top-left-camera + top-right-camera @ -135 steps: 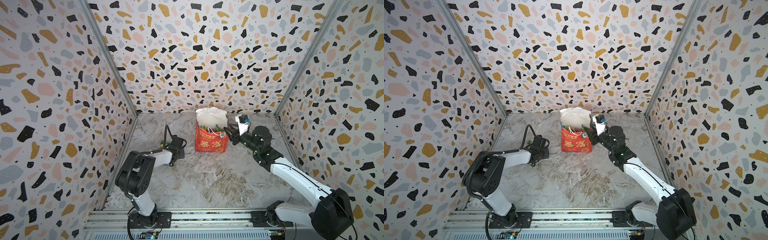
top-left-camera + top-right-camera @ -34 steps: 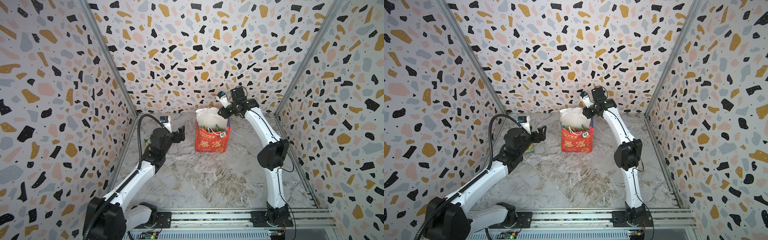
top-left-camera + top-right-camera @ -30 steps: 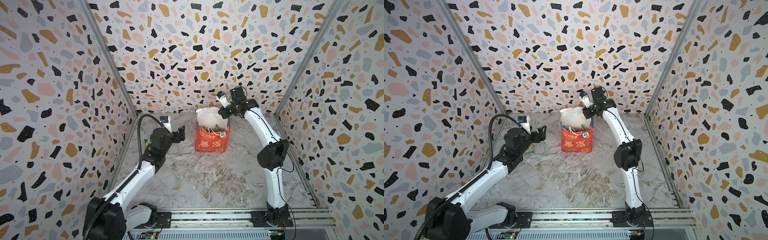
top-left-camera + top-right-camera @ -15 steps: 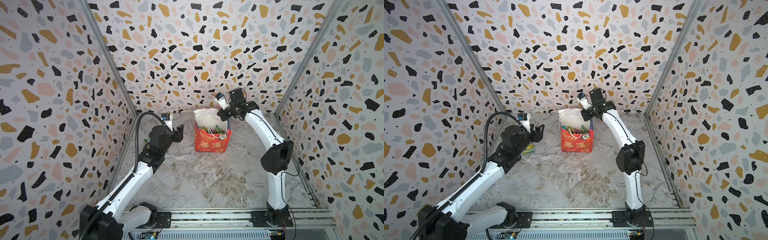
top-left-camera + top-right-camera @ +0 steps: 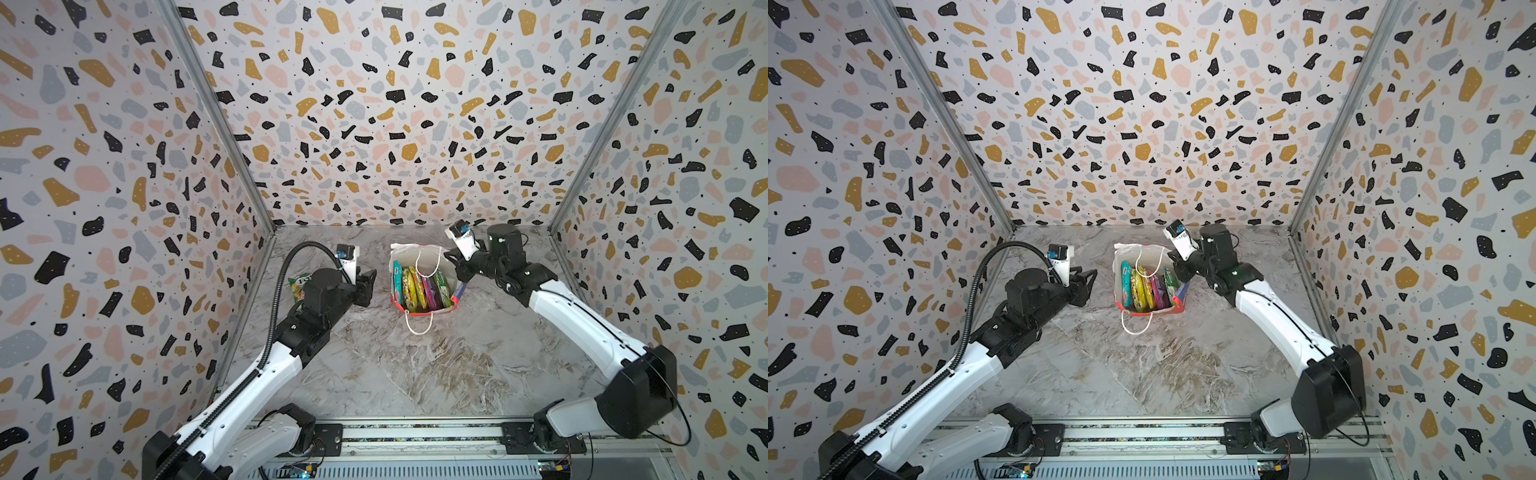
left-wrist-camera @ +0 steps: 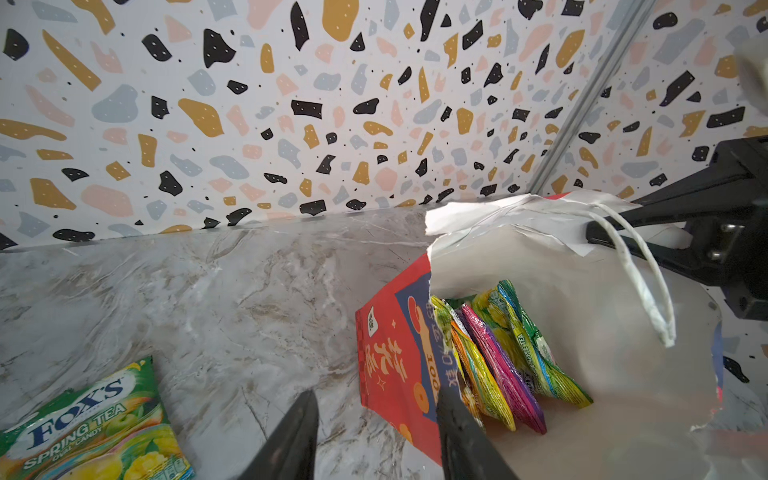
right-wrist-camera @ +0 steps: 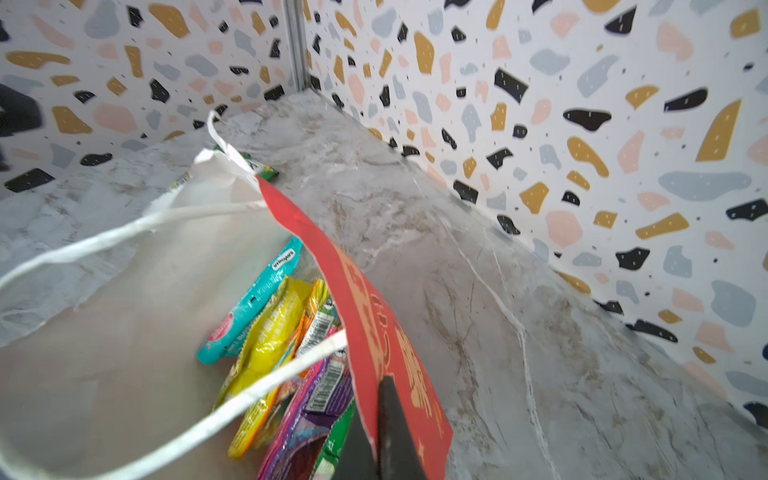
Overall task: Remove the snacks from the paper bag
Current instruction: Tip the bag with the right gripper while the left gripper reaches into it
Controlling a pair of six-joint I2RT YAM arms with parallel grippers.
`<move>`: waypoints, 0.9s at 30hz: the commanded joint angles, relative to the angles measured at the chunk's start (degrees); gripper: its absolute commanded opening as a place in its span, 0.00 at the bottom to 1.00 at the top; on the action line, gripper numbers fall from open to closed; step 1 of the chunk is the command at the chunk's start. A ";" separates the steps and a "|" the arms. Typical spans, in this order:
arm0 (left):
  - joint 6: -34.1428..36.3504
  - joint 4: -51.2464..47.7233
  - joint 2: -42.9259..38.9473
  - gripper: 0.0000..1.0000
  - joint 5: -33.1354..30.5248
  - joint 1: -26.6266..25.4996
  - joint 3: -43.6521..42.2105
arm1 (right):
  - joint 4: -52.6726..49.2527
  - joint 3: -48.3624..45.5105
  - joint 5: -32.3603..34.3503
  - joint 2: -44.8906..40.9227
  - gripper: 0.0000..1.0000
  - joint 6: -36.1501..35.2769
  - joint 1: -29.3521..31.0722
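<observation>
left arm — white links, black joints | black ribbed hose along it | right arm — same colours, bulky black elbow

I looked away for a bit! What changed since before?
The right hand swung up, then back down, pinching the edge of the bag. The bag tipped open, so the packets inside show. The left hand rose and reached toward the bag. The green packet stayed on the table.

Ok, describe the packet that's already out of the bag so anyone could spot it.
Find the red paper bag on the marble table. Left of it, by the side wall, lies a FOX'S Spring Tea packet. It is green-yellow, the only snack outside the bag.
</observation>
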 commanded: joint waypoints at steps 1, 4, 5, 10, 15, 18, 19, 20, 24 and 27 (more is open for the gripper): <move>2.63 -1.31 -2.33 0.47 0.19 -2.43 -1.09 | 13.46 -5.37 -0.41 -6.89 0.00 0.48 3.30; 3.46 -3.05 -3.99 0.47 0.30 -5.17 -1.58 | 15.93 -10.60 2.68 -10.27 0.00 0.18 8.68; 3.62 -3.48 -4.63 0.48 0.05 -6.25 -1.88 | 16.87 -11.93 3.79 -10.96 0.00 0.21 10.04; 2.12 -4.19 -10.40 0.46 -0.80 -10.86 -6.14 | 20.33 -16.66 6.32 -13.18 0.00 2.41 13.42; -2.45 -6.93 -13.90 0.47 -3.84 -16.55 -6.84 | 22.10 -18.52 6.69 -13.97 0.00 4.46 14.40; -5.04 -7.27 -11.61 0.48 -5.46 -21.37 -6.44 | 23.31 -19.02 6.65 -13.57 0.00 6.03 14.44; -5.97 -6.70 -10.49 0.49 -5.88 -23.53 -6.44 | 23.89 -19.18 6.93 -13.33 0.00 6.85 14.42; -6.83 -6.03 -9.60 0.50 -6.30 -25.19 -6.44 | 24.28 -19.22 7.45 -13.18 0.00 7.33 14.43; -9.95 -2.42 -5.34 0.49 -7.15 -30.44 -6.94 | 26.36 -20.48 9.08 -13.94 0.00 7.92 14.43; -10.65 -0.91 -0.11 0.52 -7.20 -30.95 -5.20 | 27.47 -20.96 9.52 -14.43 0.00 8.25 14.42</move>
